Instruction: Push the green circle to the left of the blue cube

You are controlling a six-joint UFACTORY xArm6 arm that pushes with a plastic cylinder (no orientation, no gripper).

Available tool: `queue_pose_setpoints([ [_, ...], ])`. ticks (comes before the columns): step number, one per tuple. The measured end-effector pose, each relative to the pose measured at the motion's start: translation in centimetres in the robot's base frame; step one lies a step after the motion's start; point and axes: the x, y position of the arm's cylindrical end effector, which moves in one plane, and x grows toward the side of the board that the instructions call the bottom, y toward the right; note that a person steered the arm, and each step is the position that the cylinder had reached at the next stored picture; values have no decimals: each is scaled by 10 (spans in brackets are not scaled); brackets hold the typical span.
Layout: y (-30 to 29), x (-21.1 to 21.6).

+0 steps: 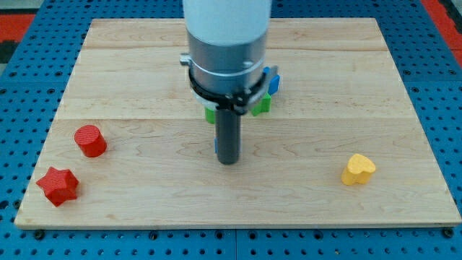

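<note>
My tip (pixel 228 161) rests on the board near its middle. A sliver of a blue block (pixel 216 146) shows at the rod's left edge, touching it; the rod hides most of it. A green block (pixel 209 114) peeks out just above, under the arm's collar, and its shape is hidden. Another green block (pixel 262 105) and a second blue block (pixel 273 81) sit to the upper right of the rod, partly covered by the arm. I cannot tell which green block is the circle.
A red cylinder (pixel 90 140) and a red star (pixel 58 185) lie at the view's lower left. A yellow heart-shaped block (pixel 358 170) lies at the lower right. The wooden board (pixel 144 65) sits on a blue pegboard surface.
</note>
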Motion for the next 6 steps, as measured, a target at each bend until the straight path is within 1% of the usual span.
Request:
queue_pose_setpoints([
  [1, -5, -34],
  [2, 1, -56],
  [3, 20, -64],
  [4, 7, -55],
  [5, -59, -49],
  [6, -69, -77],
])
